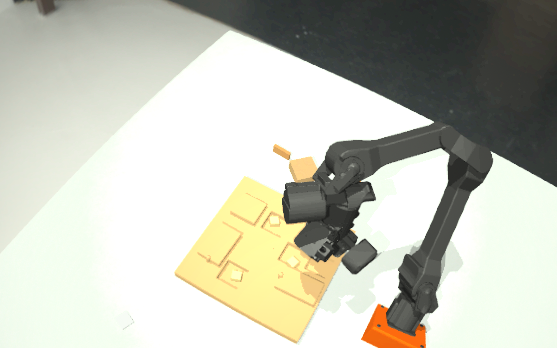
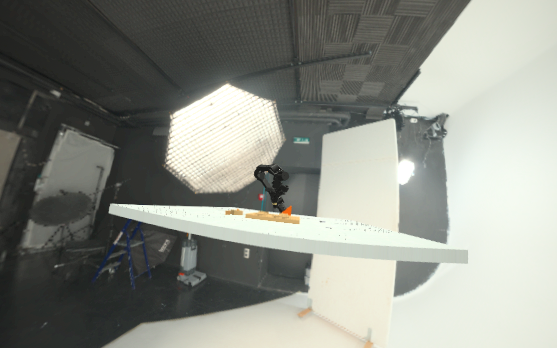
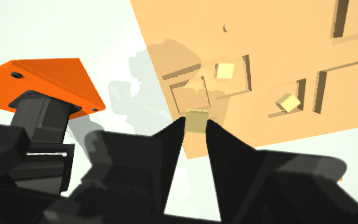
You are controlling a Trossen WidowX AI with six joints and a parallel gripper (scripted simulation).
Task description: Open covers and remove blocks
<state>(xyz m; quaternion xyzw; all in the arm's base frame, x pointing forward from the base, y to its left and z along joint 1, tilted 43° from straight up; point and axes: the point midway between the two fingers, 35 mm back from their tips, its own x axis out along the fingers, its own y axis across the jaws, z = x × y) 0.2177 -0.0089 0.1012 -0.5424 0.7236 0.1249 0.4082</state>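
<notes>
The tan puzzle board (image 1: pixel 204 280) (image 2: pixel 269 217) (image 3: pixel 305 30) lies flat on the table. Pale blocks sit in three open wells: one block (image 1: pixel 274 220) (image 3: pixel 288 102) near the upper edge in the top view, one block (image 1: pixel 293 261) (image 3: pixel 225 71) near the hand, and one block (image 1: pixel 236 275) at the lower left. My gripper (image 3: pixel 195 122) is shut on another pale block (image 3: pixel 197 126), held above the board's edge near an empty, shadowed well (image 3: pixel 190 97). Small pins (image 1: pixel 280 275) (image 3: pixel 225 28) stand on the board. The covers blend with the board, so their exact positions are hard to tell. The hand hides part of the board in the top view.
A thick tan piece (image 1: pixel 303 169) and a small tan bar (image 1: pixel 282 151) lie off the board's upper edge in the top view. A small pale square (image 1: pixel 125 319) lies on the table at the lower left. The orange arm base (image 1: pixel 394 331) (image 3: pixel 65 82) stands near the board.
</notes>
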